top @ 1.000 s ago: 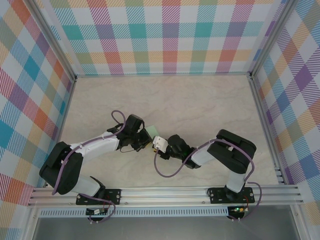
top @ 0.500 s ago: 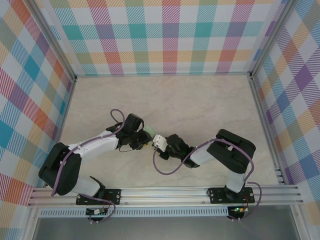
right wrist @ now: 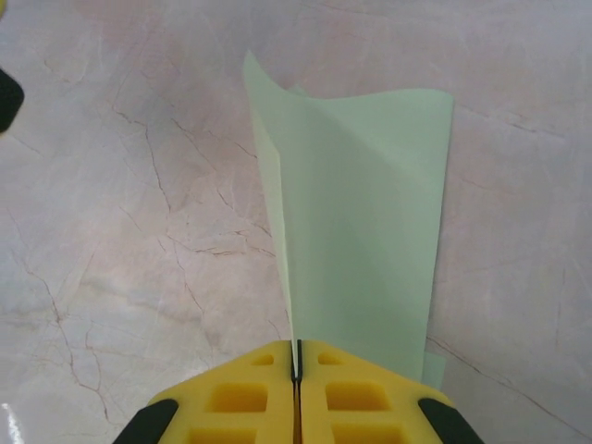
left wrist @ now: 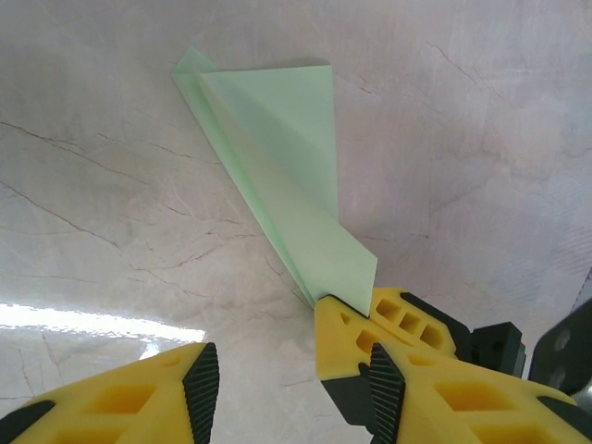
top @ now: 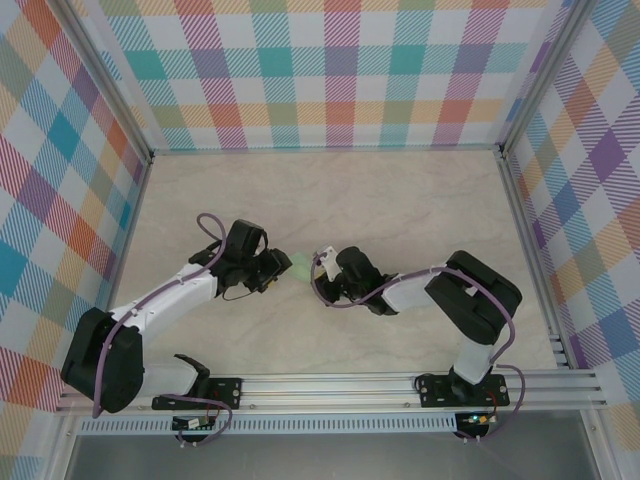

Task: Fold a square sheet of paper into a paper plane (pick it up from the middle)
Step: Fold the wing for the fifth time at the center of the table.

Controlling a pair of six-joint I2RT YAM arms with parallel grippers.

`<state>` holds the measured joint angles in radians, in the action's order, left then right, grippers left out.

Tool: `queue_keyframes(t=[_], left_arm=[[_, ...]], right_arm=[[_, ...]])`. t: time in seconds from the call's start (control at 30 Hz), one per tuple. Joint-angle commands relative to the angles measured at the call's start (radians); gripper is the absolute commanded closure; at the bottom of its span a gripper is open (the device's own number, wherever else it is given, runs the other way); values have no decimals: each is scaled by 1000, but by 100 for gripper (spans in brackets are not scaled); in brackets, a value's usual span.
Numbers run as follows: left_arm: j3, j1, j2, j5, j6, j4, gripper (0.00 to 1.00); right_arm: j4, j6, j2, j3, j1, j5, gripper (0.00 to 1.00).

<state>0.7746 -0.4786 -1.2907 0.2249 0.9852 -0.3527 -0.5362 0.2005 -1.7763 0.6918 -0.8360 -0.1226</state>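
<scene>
The square sheet of paper is now folded into a narrow, pointed mint-green paper plane [top: 301, 264] and lies low over the marble tabletop between the two arms. My right gripper [right wrist: 296, 368] is shut on the plane's [right wrist: 370, 203] upright centre fold at its near end. In the left wrist view the plane [left wrist: 277, 157] stretches away to a point, with the right gripper's yellow fingers [left wrist: 365, 328] pinching its near end. My left gripper [left wrist: 287, 388] is open just left of that pinch, with nothing between its fingers. From above, the left gripper [top: 283, 266] and the right gripper [top: 318, 266] face each other.
The marble tabletop [top: 400, 200] is walled by plaid panels at the back and on both sides. An aluminium rail [top: 330, 385] runs along the near edge, carrying both arm bases. Purple cables loop beside each wrist.
My left gripper has opened, let go of the paper and drawn back to the left. My right gripper has closed on the fold and moved away from the near edge with it.
</scene>
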Motion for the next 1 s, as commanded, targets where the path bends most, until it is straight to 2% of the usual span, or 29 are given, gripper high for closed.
queue_keyframes(t=[0.0, 0.2, 0.53, 0.97], left_arm=[[-35, 11, 4, 38, -21, 45, 51], [-75, 8, 2, 68, -35, 132, 52], [-126, -8, -29, 91, -61, 246, 54], [-158, -35, -112, 113, -104, 414, 64]], right_arm=[[29, 146, 1, 21, 22, -101, 92], [80, 235, -27, 54, 60, -198, 92], [80, 348, -47, 74, 88, -265, 94], [-17, 515, -94, 49, 146, -360, 96]])
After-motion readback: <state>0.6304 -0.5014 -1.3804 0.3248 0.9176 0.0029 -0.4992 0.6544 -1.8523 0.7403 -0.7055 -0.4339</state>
